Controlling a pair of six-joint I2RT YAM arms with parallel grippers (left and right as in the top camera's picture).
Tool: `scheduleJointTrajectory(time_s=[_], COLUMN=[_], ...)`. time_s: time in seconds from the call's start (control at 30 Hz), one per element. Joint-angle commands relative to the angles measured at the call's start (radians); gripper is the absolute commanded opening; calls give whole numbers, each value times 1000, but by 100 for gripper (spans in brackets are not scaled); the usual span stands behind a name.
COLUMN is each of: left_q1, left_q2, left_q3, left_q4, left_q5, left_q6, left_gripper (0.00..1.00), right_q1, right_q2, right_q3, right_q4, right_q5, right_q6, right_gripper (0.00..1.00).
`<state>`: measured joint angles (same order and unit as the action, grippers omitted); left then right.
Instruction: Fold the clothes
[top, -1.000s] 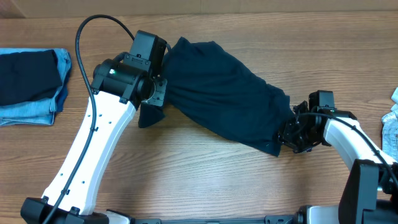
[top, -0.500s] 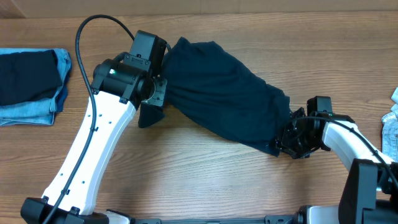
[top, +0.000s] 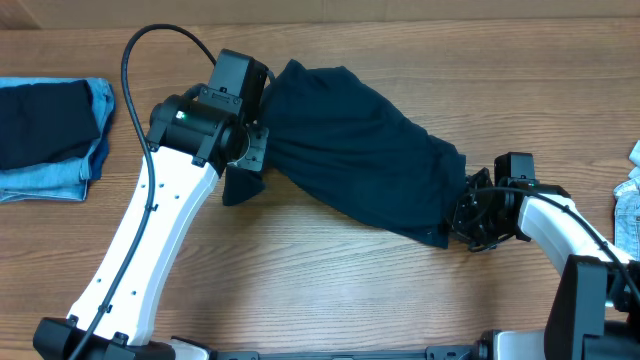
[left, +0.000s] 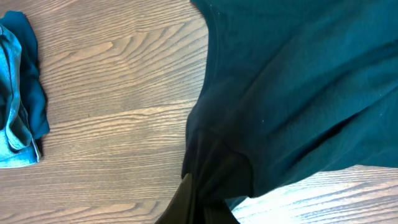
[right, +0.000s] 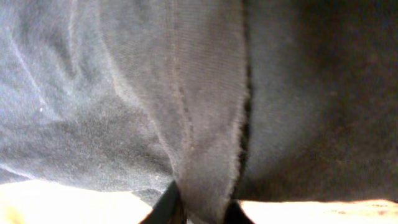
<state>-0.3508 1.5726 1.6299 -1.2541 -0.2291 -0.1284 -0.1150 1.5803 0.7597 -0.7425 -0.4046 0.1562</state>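
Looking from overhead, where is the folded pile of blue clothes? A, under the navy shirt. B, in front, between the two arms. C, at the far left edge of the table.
C: the folded pile lies at the far left edge of the table, apart from the navy shirt.

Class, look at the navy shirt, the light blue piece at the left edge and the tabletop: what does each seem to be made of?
Navy shirt: soft matte knit, likely cotton; it drapes and wrinkles.
Light blue piece: probably denim, faded, thicker folds.
Tabletop: wood or wood-look laminate, visible grain.
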Motion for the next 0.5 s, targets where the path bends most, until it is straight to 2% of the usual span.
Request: scheduleJointTrajectory(time_s=[0.0, 0.17, 0.47], left_q1=[5, 5, 5], left_q2=[-4, -4, -4], left_q3=[29, 29, 29], left_q4=[-3, -3, -2], left_q5=[-13, -14, -23], left_q6=[9, 9, 21], left_gripper=[4, 4, 4], right_q1=[3, 3, 3], right_q2=[-10, -53, -326], right_q3=[5, 57, 298], right_q4=[-5, -85, -314], right_q5=[-9, -30, -17], right_q6=[-8, -8, -6], right_gripper=[4, 4, 4])
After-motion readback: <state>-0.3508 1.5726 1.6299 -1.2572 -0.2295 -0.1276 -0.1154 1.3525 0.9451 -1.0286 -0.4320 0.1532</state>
